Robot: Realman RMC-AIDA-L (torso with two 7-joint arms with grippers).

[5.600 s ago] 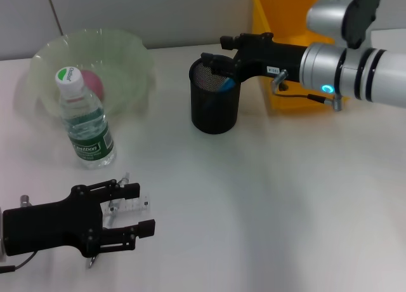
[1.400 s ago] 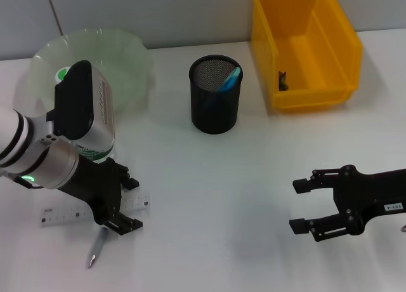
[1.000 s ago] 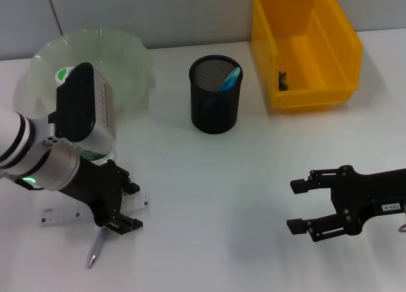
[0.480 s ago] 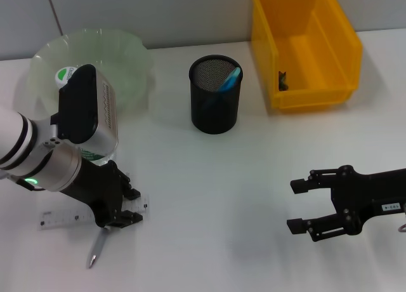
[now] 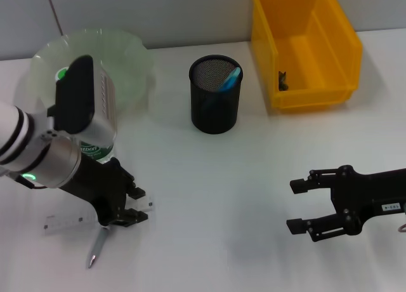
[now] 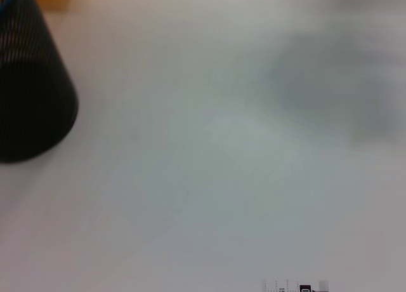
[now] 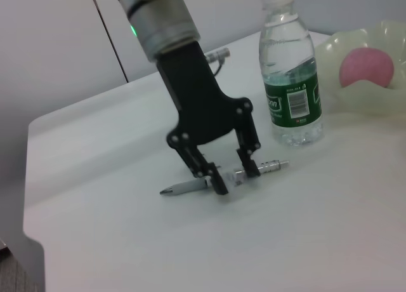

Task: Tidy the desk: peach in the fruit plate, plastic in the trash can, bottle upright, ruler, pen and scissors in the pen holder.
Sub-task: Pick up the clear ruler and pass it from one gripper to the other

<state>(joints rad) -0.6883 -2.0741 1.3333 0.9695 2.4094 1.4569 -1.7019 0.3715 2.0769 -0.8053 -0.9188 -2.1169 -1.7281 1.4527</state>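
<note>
We see a white tabletop (image 5: 209,178) backed by a pale wall. Our left hand (image 5: 124,209) is low over the clear ruler (image 5: 63,221) and the pen (image 5: 97,247), fingers pinching the ruler. Our right hand (image 5: 304,206) hovers spread, well apart. Behind stand the bottle (image 7: 288,82) upright, the fruit plate (image 5: 136,63) holding the peach (image 7: 368,68), the mesh pen holder (image 5: 216,105) and the yellow trash can (image 5: 317,95). Only the right wrist view shows the peach.

One bottle (image 5: 95,149), one ruler (image 5: 66,221) and one pen (image 5: 96,247) are counted at eight o'clock. One fruit plate (image 5: 136,66) holding one peach (image 7: 366,68) is seen at ten o'clock, one pen holder (image 5: 216,95) at twelve, one trash can (image 5: 307,47) at one. Two grippers are counted: left gripper (image 5: 130,206), right gripper (image 5: 298,206).
</note>
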